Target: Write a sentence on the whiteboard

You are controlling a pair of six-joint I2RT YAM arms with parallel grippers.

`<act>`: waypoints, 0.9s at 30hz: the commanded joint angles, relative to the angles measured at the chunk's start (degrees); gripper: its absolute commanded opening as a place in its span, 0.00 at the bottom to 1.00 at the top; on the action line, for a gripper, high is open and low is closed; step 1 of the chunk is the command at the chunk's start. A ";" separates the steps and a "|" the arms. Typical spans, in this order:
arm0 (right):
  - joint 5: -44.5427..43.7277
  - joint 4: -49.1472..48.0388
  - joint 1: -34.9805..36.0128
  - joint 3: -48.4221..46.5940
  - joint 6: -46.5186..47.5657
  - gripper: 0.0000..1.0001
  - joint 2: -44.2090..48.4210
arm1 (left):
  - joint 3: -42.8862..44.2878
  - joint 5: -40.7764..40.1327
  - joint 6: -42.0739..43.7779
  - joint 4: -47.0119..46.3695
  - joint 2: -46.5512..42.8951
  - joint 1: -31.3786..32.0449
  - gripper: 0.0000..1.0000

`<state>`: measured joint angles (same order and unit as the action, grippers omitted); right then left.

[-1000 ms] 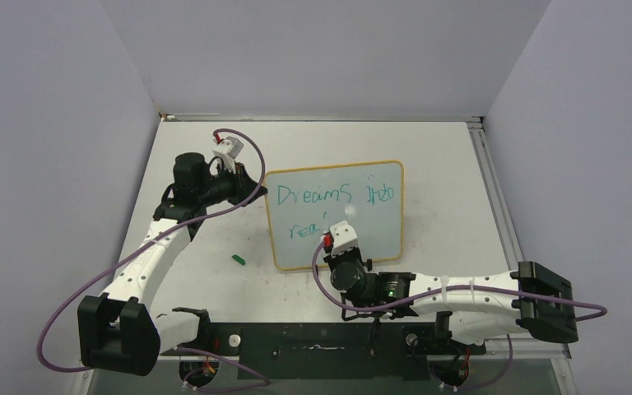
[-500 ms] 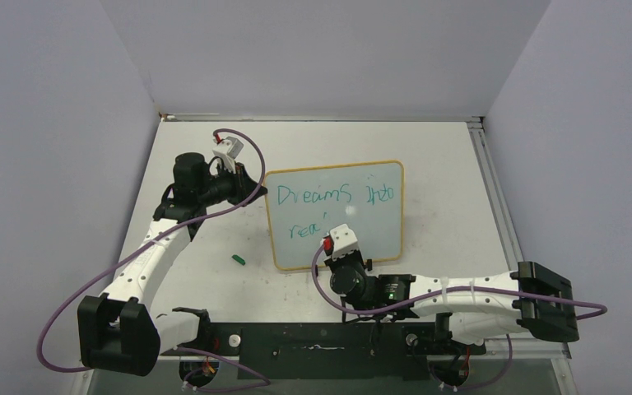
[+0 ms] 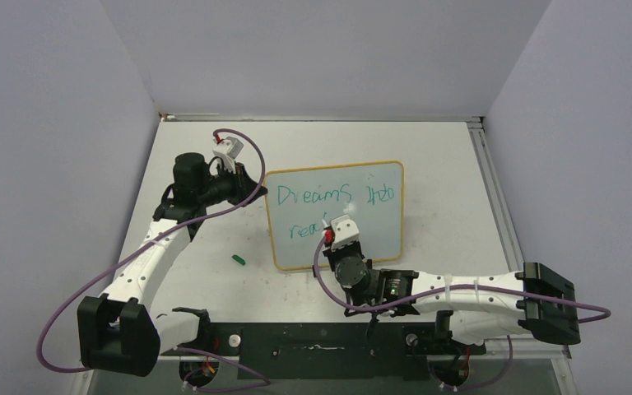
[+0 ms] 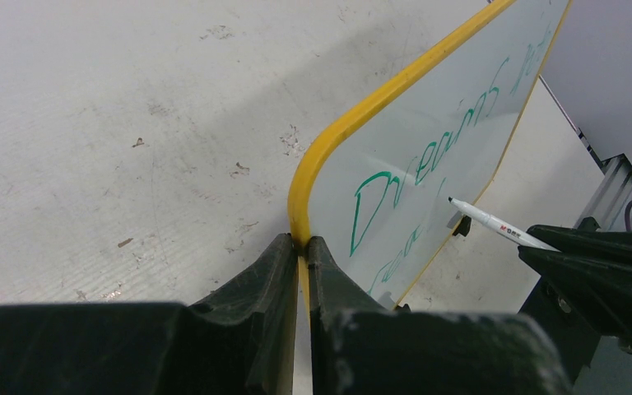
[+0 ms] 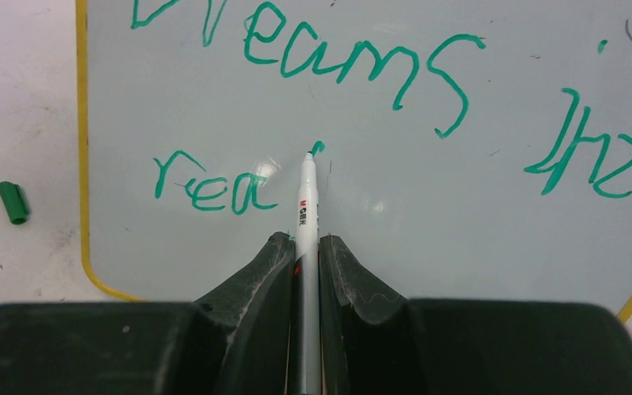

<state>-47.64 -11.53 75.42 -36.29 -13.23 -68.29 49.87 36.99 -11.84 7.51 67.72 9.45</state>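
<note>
showing a whiteboard (image 3: 335, 216) w/ rounded corners and a thin yellow frame, set on a pale, scuffed table (image 3: 444, 164) that extends past the board on every side. the sentence (image 3: 327, 196) is in green handwriting on the board. its top line reads approx "dreams into". the lower line, toward the board's bottom left, reads only "rea" so far, plus a short green tick just right of those letters.

left gripper (image 4: 303, 243) sits at the board's left edge near the upper left corner. its two black fingers are pinched onto the yellow frame, one on each side.

right gripper (image 5: 304, 243) is over the board's lower edge, pointing up across the white surface. its fingers are clamped tight around a slim white marker (image 5: 305, 197) w/ red print on the barrel. the marker tip sits at the green tick right after "rea". can't tell whether the tip touches the board or is just off it.

a small green marker cap (image 3: 239, 259) lies on the table left of the board's lower left corner, apart from the frame. a small black clip foot (image 4: 461, 226) shows at the board's edge in the left wrist view.
</note>
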 commanded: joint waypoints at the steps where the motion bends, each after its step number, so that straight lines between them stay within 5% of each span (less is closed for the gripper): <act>1: 0.39 -3.00 -1.05 -2.38 1.20 0.05 -0.79 | 1.29 1.78 -0.64 -1.50 -1.37 0.65 0.00; 27: 0.88 5.58 -0.09 -0.30 -8.09 0.05 -1.25 | 1.29 1.98 -0.82 -1.62 -0.97 0.73 0.00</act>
<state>-46.09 -7.94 74.70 -36.32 -18.70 -69.25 49.87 37.08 -11.84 7.51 67.72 9.45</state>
